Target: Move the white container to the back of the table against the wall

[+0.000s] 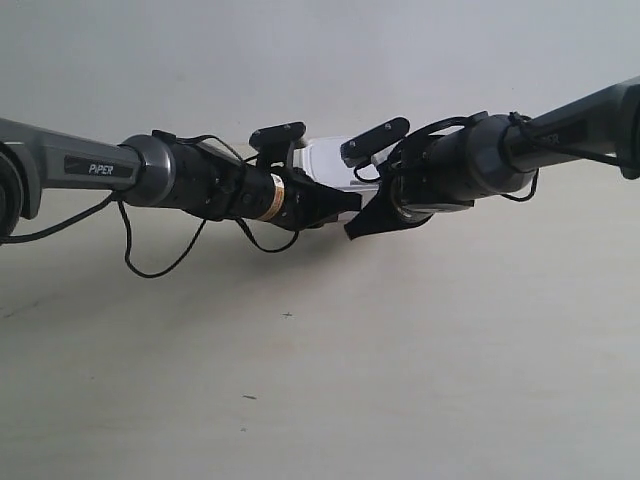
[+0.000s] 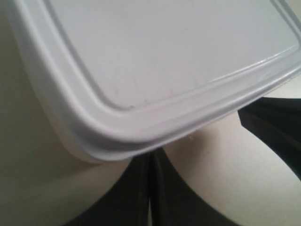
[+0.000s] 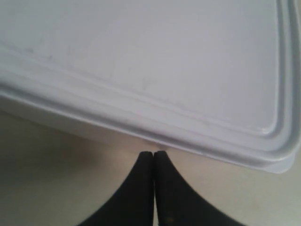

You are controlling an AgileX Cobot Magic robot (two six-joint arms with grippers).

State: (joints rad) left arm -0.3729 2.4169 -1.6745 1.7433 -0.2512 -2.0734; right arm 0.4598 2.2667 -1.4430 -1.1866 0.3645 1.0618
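Observation:
The white container point(image 1: 328, 164) sits far back on the table point(image 1: 400, 360), close to the wall point(image 1: 320, 60), and both arms partly cover it. In the left wrist view its rimmed lid point(image 2: 164, 56) fills the picture; my left gripper point(image 2: 151, 155) is shut, its tips tucked under the container's rounded corner. The right wrist view shows the container's long edge point(image 3: 141, 113). My right gripper point(image 3: 154, 154) is shut and empty, its tips at or just short of the container's side. In the exterior view the two grippers point(image 1: 352, 212) meet in front of the container.
A dark part of the other gripper point(image 2: 277, 129) shows beside the container in the left wrist view. Black cables point(image 1: 160, 262) hang from the arm at the exterior view's left. A few tiny dark specks point(image 1: 288, 315) mark the tabletop nearer the camera.

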